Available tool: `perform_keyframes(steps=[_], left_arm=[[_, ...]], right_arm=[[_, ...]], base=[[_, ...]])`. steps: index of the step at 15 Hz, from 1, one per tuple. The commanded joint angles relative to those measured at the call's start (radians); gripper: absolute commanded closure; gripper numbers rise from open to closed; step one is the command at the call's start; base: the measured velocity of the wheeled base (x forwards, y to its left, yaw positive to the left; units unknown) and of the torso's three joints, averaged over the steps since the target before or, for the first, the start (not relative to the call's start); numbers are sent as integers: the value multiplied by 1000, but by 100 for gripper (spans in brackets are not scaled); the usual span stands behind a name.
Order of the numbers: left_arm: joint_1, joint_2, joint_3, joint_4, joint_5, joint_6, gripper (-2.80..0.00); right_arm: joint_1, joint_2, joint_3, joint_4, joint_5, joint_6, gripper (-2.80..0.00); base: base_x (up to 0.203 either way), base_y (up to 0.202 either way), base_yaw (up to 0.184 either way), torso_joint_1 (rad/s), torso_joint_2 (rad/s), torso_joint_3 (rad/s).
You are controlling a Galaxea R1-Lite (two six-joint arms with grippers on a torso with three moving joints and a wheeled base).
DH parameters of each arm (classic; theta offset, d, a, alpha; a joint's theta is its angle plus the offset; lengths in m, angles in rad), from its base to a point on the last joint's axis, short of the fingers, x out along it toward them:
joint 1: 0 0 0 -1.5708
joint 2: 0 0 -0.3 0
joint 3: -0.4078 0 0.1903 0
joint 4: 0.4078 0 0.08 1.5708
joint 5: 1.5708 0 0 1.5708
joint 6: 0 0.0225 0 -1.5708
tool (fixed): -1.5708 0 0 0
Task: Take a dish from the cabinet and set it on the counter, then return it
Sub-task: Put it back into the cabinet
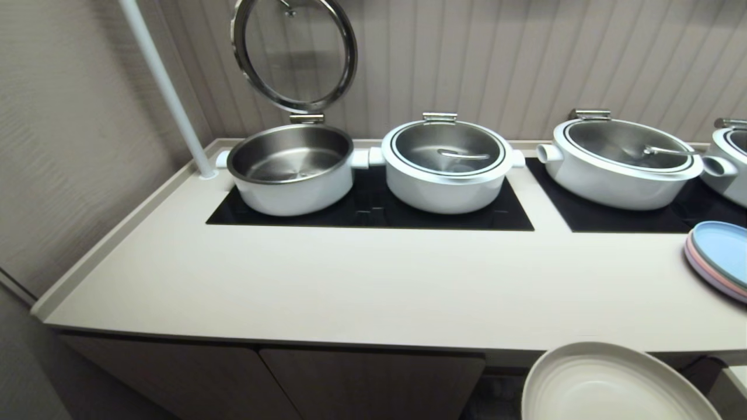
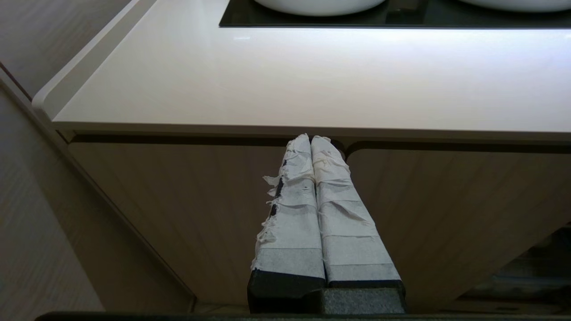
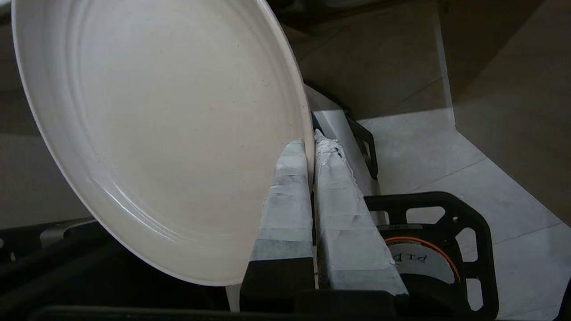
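**Plate in my right grip, below the counter's front edge**

My right gripper (image 3: 311, 140) is clenched on the rim of the dish (image 3: 169, 129), one taped finger on the face of the plate and the other behind it. From my wrist the plate stands tilted, its cream inside turned toward the camera. In the head view the dish (image 1: 607, 388) shows at the lower right, in front of the counter (image 1: 373, 286) and lower than its front edge; nothing of it rests on the countertop.

My left gripper (image 2: 314, 142) is pressed shut on nothing, parked in front of the cabinet (image 2: 200, 209), its tips just under the counter's lip where two closed doors meet.

On the counter, well behind, white pots sit on the black cooktop panels (image 1: 373, 213). The leftmost pot (image 1: 292, 169) has its glass lid (image 1: 295, 52) swung up against the wall; the next pot (image 1: 446, 163) is covered. A stack of blue and pink plates (image 1: 721, 256) lies at the right edge of the countertop. Beneath my right wrist I can make out pale floor (image 3: 490, 178) and what seems to be part of my own black base, though that corner is too dim to be sure.
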Motion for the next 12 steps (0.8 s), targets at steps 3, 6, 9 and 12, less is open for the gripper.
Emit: perform_keyframes(steps=[3,6,9,12], left_arm=[[0,0,0,0,0,0,0],[0,0,0,0,0,0,0],[0,0,0,0,0,0,0],[0,0,0,0,0,0,0]], right_arm=[[11,-56,24,27,51,4,0],[12,-57,46,29,68,5,0],[12,-56,72,38,74,5,0],[11,-45,82,43,77,7,0]], base=[[0,0,0,0,0,0],[0,0,0,0,0,0],[0,0,0,0,0,0],[0,0,0,0,0,0]])
